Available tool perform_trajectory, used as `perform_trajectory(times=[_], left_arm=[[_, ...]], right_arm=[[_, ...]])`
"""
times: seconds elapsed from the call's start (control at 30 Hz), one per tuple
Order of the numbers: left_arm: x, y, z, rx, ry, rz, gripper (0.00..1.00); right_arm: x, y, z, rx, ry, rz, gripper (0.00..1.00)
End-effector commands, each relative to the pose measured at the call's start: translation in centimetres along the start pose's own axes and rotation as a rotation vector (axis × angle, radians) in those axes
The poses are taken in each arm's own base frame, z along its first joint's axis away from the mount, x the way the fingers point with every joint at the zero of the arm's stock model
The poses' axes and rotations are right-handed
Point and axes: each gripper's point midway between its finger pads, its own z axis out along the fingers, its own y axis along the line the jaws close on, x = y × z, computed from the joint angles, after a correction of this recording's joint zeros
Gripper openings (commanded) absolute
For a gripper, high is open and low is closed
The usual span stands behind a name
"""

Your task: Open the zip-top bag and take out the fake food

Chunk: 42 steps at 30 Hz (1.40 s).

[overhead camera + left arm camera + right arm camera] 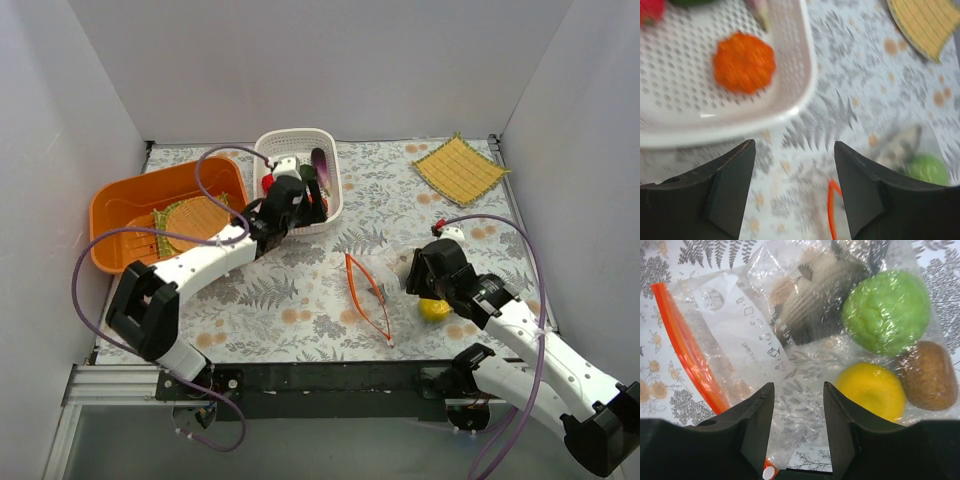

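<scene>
The zip-top bag (pixel 375 288) lies flat on the table, its orange-red zipper strip (pixel 687 350) on its left edge. Through the plastic I see a light green fruit (pixel 887 310), a yellow one (pixel 871 390), a brown one (pixel 930 375) and a grey-brown piece (pixel 815 295). My right gripper (pixel 798 387) is open, its jaws low over the bag's clear film beside the yellow fruit; in the top view (pixel 418 270) it is at the bag's right end. My left gripper (pixel 794 145) is open and empty, above the table by the white basket (pixel 805 90); in the top view (pixel 292 205) it hides part of the basket.
The white basket (pixel 335 175) holds an orange toy (pixel 744 62), a red one (pixel 650 10) and a purple one (pixel 319 160). An orange bin (pixel 120 205) at the left holds a round woven mat (pixel 195 218). A square yellow mat (pixel 460 168) lies at the back right.
</scene>
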Motion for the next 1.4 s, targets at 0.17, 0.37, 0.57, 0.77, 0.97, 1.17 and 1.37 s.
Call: perform_trajectory(times=[0.17, 0.37, 0.57, 0.77, 0.97, 1.17, 1.37], left_arm=[[13.7, -5.4, -9.2, 0.276, 0.297, -0.123, 0.52], [18.9, -9.4, -10.8, 0.431, 0.405, -0.123, 0.49], [21.1, -12.8, -10.6, 0.528, 0.459, -0.112, 0.49], [23.4, -13.8, -9.3, 0.544, 0.474, -0.109, 0.48], [24.6, -13.9, -8.2, 0.551, 0.480, -0.091, 0.49], [25.5, -13.3, -7.9, 0.543, 0.494, -0.073, 0.51], [25.7, -13.4, -7.9, 0.547, 0.500, -0.065, 0.52]], right_arm=[[-1.4, -2.2, 0.2, 0.152, -0.029, -0.009, 0.52], [0.5, -3.8, -0.3, 0.192, -0.023, 0.079, 0.53], [3.2, -5.7, -0.2, 0.280, 0.038, 0.164, 0.52], [3.6, -7.4, 0.2, 0.366, -0.012, 0.279, 0.55], [4.2, -7.9, 1.7, 0.392, -0.017, 0.307, 0.56], [3.6, -8.2, 1.4, 0.403, -0.046, 0.310, 0.64], [2.3, -8.5, 0.8, 0.440, -0.067, 0.281, 0.69]])
